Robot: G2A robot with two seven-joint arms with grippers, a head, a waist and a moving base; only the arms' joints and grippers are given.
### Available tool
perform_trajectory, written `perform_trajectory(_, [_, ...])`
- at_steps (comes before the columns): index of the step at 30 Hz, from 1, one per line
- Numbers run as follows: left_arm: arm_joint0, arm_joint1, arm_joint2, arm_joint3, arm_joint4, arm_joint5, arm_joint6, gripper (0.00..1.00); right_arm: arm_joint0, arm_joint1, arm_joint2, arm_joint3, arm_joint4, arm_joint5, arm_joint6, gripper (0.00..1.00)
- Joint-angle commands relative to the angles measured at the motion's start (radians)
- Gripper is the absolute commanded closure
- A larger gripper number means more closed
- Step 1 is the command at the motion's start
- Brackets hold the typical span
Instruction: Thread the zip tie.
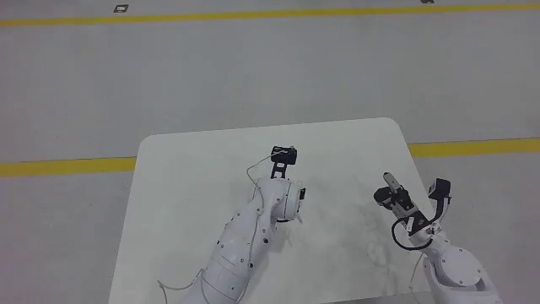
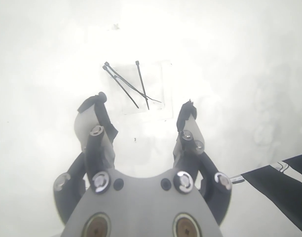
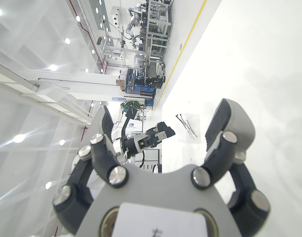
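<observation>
Nothing's threaded yet, as far as I can tell. A few black zip ties (image 2: 127, 86) lie loose and crossed on a clear sheet (image 2: 156, 75) on the table (image 1: 186, 186), just ahead of the left tool (image 2: 145, 101), which hovers with fingers spread wide and empty. The right tool (image 3: 164, 108) sits well off to the side, also spread and holding nothing. So basically everything's left: grab one, feed the tail through its head.
</observation>
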Motion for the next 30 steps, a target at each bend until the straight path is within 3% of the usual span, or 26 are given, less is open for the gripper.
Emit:
perform_trajectory(1, [-0.001, 0.002, -0.001, 0.004, 0.000, -0.004, 0.010, 0.00, 0.000, 0.000, 0.000, 0.000, 0.000, 0.000, 0.000, 0.00])
perform_trajectory(2, [-0.001, 0.003, -0.001, 0.008, -0.002, -0.008, 0.023, 0.00, 0.000, 0.000, 0.000, 0.000, 0.000, 0.000, 0.000, 0.00])
perform_trajectory(3, [0.005, 0.007, -0.002, 0.015, -0.023, -0.028, 0.068, 0.00, 0.000, 0.000, 0.000, 0.000, 0.000, 0.000, 0.000, 0.00])
perform_trajectory(5, [0.011, 0.011, -0.008, 0.016, -0.081, -0.083, 0.101, 0.00, 0.000, 0.000, 0.000, 0.000, 0.000, 0.000, 0.000, 0.00])
perform_trajectory(10, [0.001, 0.027, -0.053, 0.035, -0.154, -0.196, 0.116, 0.00, 0.000, 0.000, 0.000, 0.000, 0.000, 0.000, 0.000, 0.00])
perform_trajectory(19, [-0.001, 0.028, -0.052, 0.036, -0.147, -0.202, 0.119, 0.00, 0.000, 0.000, 0.000, 0.000, 0.000, 0.000, 0.000, 0.00])
perform_trajectory(22, [0.010, 0.034, -0.079, 0.066, -0.185, -0.209, 0.183, 0.00, 0.000, 0.000, 0.000, 0.000, 0.000, 0.000, 0.000, 0.00])
perform_trajectory(25, [0.012, 0.039, -0.085, 0.071, -0.200, -0.203, 0.193, 0.01, 0.000, 0.000, 0.000, 0.000, 0.000, 0.000, 0.000, 0.00])
perform_trajectory(28, [0.022, 0.046, -0.098, 0.064, -0.217, -0.198, 0.210, 0.21, 0.000, 0.000, 0.000, 0.000, 0.000, 0.000, 0.000, 0.00])
perform_trajectory(29, [0.024, 0.049, -0.100, 0.062, -0.217, -0.200, 0.216, 0.36, 0.000, 0.000, 0.000, 0.000, 0.000, 0.000, 0.000, 0.00])
perform_trajectory(30, [0.027, 0.051, -0.102, 0.059, -0.220, -0.201, 0.219, 0.44, 0.000, 0.000, 0.000, 0.000, 0.000, 0.000, 0.000, 0.00])
